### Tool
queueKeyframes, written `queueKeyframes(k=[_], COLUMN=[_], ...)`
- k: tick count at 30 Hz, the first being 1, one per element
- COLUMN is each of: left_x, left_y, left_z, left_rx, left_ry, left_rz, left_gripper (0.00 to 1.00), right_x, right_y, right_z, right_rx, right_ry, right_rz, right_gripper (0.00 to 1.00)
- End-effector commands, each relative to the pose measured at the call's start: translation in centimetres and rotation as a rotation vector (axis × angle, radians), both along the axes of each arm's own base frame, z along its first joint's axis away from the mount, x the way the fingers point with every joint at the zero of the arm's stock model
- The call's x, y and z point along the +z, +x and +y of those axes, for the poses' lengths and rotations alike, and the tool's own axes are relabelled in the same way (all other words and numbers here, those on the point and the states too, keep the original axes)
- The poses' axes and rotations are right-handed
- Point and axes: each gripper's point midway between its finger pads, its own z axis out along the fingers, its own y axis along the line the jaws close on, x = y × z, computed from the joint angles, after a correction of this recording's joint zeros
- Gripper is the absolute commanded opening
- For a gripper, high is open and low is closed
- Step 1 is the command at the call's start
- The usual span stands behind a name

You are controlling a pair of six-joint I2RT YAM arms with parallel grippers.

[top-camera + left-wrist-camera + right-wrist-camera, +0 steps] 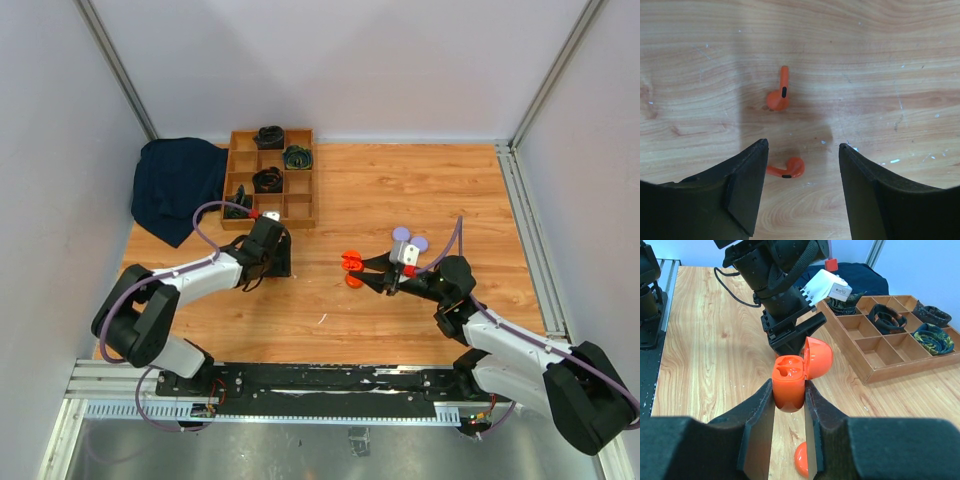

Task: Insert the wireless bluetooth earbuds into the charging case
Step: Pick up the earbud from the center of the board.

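left jaws: nearest the left wrist camera, black, standing apart and pointing down at the bench [890,60], gripping nothing
near earbud [787,169]: orange, lying on its side on the wood between the left jaws, close to the left one; i cannot tell whether it touches
far earbud [778,96]: orange, stem pointing away from the camera, lying on the bench beyond the jaw tips, apart from the near one
right jaws: narrow, clamped on both sides of the charging case [788,395]
charging case: orange, held above the bench with its opening up, two moulded wells showing inside, rounded lid [818,357] hinged open toward the back
orange round piece [801,460]: on the bench under the held case
left arm [190,275]: its wrist is just behind the case in the right wrist view
white tag [827,287]: on the left wrist, print too small to read
lilac round pieces [401,234]: two, beside the right wrist in the top view; whether they rest on the bench i cannot tell
wooden tray [299,208]: divided into compartments, at the back left, several holding dark rolled items
dark blue cloth [178,185]: bunched, left of the tray
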Motion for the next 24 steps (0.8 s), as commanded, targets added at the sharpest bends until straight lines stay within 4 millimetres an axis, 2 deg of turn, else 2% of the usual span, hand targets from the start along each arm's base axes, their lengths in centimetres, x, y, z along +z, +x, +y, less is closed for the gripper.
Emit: queueKeyframes(k=[1, 7, 14, 24], left_x=[-0.2, -0.4, 0.5, 0.8], left_y=[0.2, -1.7, -3.3, -2.1], left_z=[-0.2, -0.3, -1.6, -0.2], left_rx=[-0.024, -0.043, -0.079, -0.003], left_ry=[0.010, -0.010, -0.102, -0.025], left_rz=[0.027, 0.108, 0.144, 0.126], left_gripper=[0.64, 0.63, 0.55, 0.53], right_x=[0.5, 0.6, 0.5, 0.4], right_y=[0.4, 0.4, 0.4, 0.5], right_z=[-0.1, -0.1, -0.1, 0.0], right_rx=[-0.012, -0.011, -0.014, -0.013], right_ry=[0.010, 0.010, 0.008, 0.005], right_rz=[-0.020, -0.019, -0.011, -0.005], right_gripper=[0.16, 0.16, 0.16, 0.16])
